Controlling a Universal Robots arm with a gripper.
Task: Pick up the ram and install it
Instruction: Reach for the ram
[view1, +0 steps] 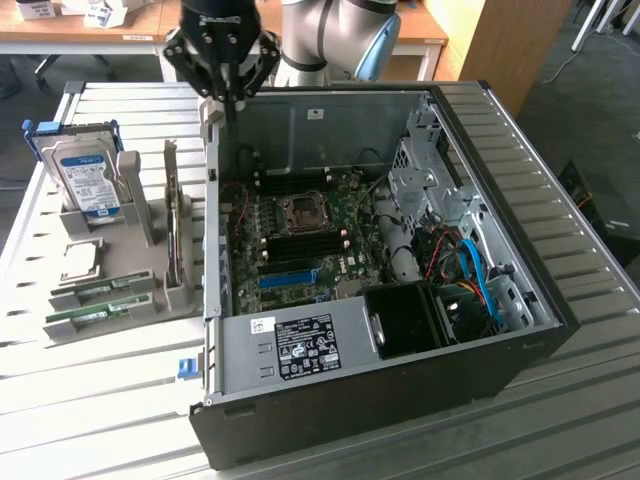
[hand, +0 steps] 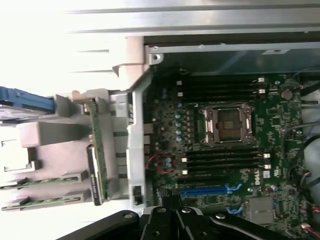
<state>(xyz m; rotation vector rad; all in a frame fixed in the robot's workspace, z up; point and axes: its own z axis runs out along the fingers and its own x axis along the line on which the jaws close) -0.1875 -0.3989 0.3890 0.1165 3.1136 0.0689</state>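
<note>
The ram (view1: 92, 292) is a narrow green stick lying in the grey holder (view1: 130, 262) on the exterior view's left, outside the computer case, with a twin stick (view1: 88, 318) right beside it. Both sticks look alike, and in the wrist view they are the ram (hand: 42, 181) and its twin (hand: 40, 201). My gripper (view1: 229, 108) hangs shut and empty above the case's far left wall, well away from the sticks. Its dark fingers (hand: 172, 215) show in the wrist view. Black memory slots (hand: 220, 161) flank the processor socket (hand: 226, 123) on the motherboard (view1: 300, 225).
An open computer case (view1: 380, 360) holds a blue slot (view1: 290, 275), cables (view1: 480, 275) and a black fan shroud (view1: 405, 318). The holder also carries a hard drive (view1: 82, 175) and an upright card (view1: 175, 220). Slatted metal table (view1: 90, 410) surrounds it.
</note>
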